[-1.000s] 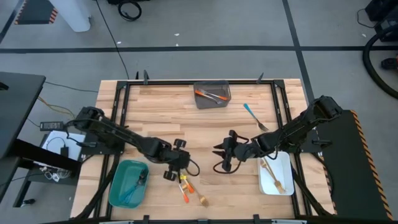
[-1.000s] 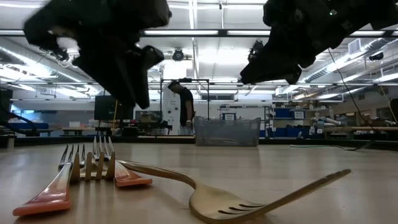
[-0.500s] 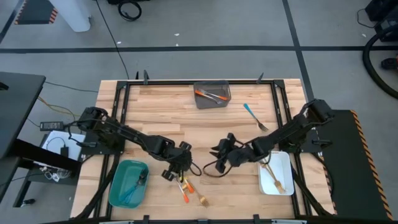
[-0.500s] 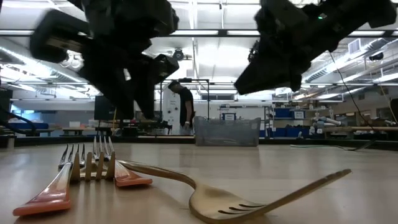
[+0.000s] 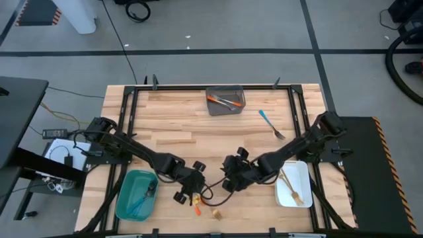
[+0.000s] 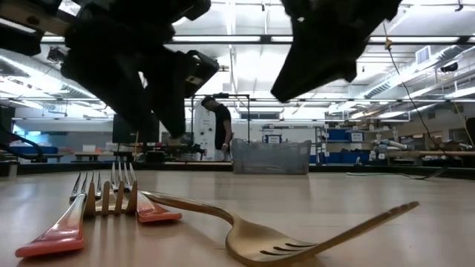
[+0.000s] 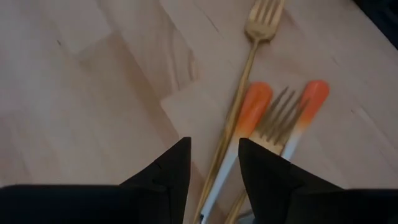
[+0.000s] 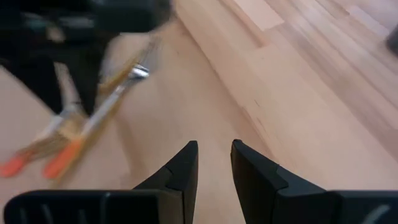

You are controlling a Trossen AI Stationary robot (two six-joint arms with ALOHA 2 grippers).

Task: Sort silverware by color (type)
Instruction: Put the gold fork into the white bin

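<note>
A small pile of silverware (image 5: 198, 201) lies near the table's front edge: two orange-handled forks (image 7: 255, 106) (image 7: 313, 94) and gold forks (image 7: 264, 15) crossing each other flat on the wood. My left gripper (image 7: 214, 152) hangs open just above the pile, and a gold fork's handle runs under the gap between its fingers. My right gripper (image 8: 214, 152) is open a little to the pile's right, above bare wood (image 5: 228, 182). In the low view both grippers (image 6: 159, 119) (image 6: 297, 81) hang clear of the forks (image 6: 152, 211) (image 6: 267, 241).
A teal bin (image 5: 125, 205) with blue pieces stands at the front left. A white bin (image 5: 301, 198) with gold pieces is at the front right, and a grey bin (image 5: 238, 109) with orange-handled pieces is at the far middle. A blue fork (image 5: 271, 124) lies loose at the far right.
My left gripper has come toward the table's near edge and sunk over the pile, tipping further down. My right gripper has moved left and toward the near edge, closing in on the pile. The silverware has stayed where it was.
</note>
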